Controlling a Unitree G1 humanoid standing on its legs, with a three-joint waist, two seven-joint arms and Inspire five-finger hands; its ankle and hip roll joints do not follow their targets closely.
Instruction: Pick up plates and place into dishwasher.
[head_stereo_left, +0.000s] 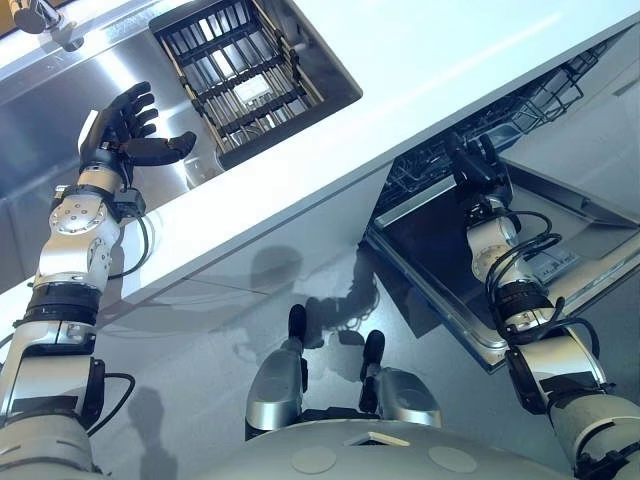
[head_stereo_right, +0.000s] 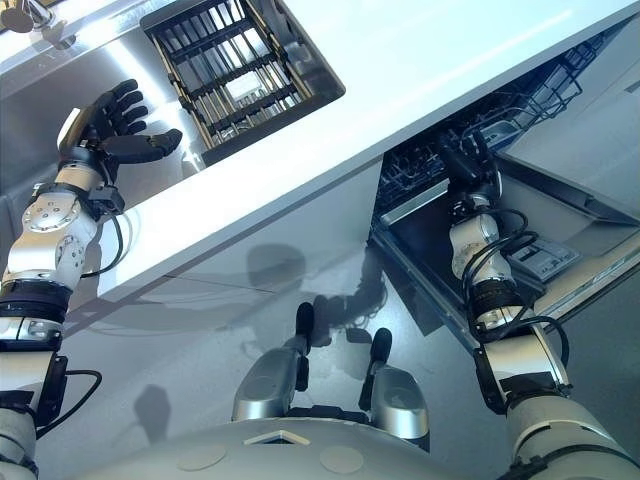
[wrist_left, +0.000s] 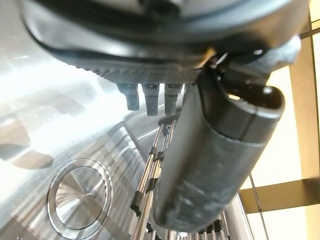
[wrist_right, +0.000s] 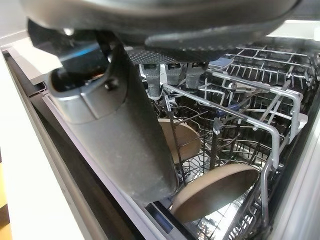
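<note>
So where this is at: two brown plates sit in the dishwasher rack inside the open dishwasher; the nearer plate leans low at the front, and the second plate stands more upright behind it between the tines. The right hand hangs right over that rack with its fingers relaxed and straight, thumb out, holding nothing; I'd call that the tail end of a drop-off. The left hand hovers over the sink, fingers spread wide, also holding nothing, just beside the sink rack; its wrist view looks past the rack wires down at the drain.

Next move, my guess: fetching another plate, probably the left hand reaching into the sink rack; I can't make out a plate in those slots from here, so it wants a look first; the right hand needs to lift clear of the wire tines before it swings away.

Room-wise: the counter edge overhangs the dishwasher opening, so the right hand works in a tight slot between that edge and the dropped door; the sink wall and the rack frame box in the left hand on two sides, with open room above.
</note>
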